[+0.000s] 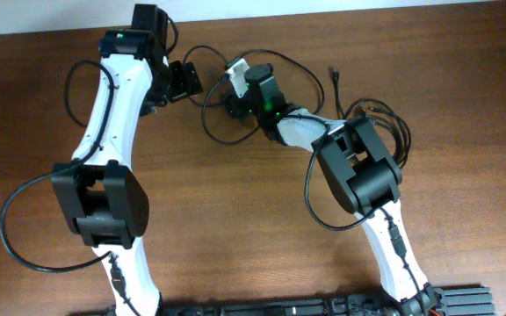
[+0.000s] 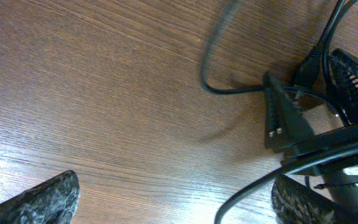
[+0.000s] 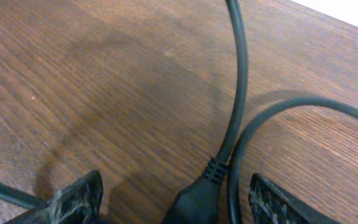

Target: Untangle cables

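Observation:
Thin black cables lie at the back of the wooden table: a loop (image 1: 211,123) under the two grippers, a cord ending in a small plug (image 1: 334,77), and a coil (image 1: 392,118) at the right. My left gripper (image 1: 191,81) is open; in the left wrist view (image 2: 173,202) a cord (image 2: 247,198) crosses beside its right finger and a plug connector (image 2: 281,118) lies ahead. My right gripper (image 1: 235,77) is open (image 3: 176,202), with a black plug (image 3: 197,196) between its fingers, not clamped. That plug's cord (image 3: 238,81) runs away from it, and a second cord (image 3: 291,109) curves beside it.
The table's far edge (image 3: 353,12) is close behind the right gripper. Thicker arm wires (image 1: 314,206) loop at the left (image 1: 11,228) and beside the right arm. The right gripper's body shows in the left wrist view (image 2: 353,74).

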You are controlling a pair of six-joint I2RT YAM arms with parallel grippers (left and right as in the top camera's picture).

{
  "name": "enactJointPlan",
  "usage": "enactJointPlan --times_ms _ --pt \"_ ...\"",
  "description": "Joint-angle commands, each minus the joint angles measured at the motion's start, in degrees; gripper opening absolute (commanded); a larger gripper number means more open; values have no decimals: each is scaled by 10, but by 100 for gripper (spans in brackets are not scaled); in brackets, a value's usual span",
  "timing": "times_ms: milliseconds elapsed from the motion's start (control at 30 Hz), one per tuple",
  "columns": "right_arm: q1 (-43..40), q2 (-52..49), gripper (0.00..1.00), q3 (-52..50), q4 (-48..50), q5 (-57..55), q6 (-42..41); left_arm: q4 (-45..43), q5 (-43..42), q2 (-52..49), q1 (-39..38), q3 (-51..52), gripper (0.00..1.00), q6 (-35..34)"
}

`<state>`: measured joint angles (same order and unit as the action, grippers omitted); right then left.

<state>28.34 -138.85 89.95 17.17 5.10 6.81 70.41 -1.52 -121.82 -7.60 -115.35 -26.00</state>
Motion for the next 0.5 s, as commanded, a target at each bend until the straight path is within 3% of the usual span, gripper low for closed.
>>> enactJointPlan --times_ms 0,67,167,300,333,467 --pt "7 -11 25 10 -50 -24 -5 -1 4 0 2 1 99 -1" --pt "7 30 4 10 -146 -21 -35 -1 4 0 2 1 99 -1" --pt "4 153 4 10 -344 -11 -43 -1 4 0 2 1 99 -1" --pt "3 270 4 10 -480 -12 -42 -1 4 0 2 1 99 -1" --pt "-4 263 11 8 -492 -33 -40 -1 4 0 2 1 99 -1" --pt "-36 192 77 7 -441 -35 -31 -1 4 0 2 1 99 -1"
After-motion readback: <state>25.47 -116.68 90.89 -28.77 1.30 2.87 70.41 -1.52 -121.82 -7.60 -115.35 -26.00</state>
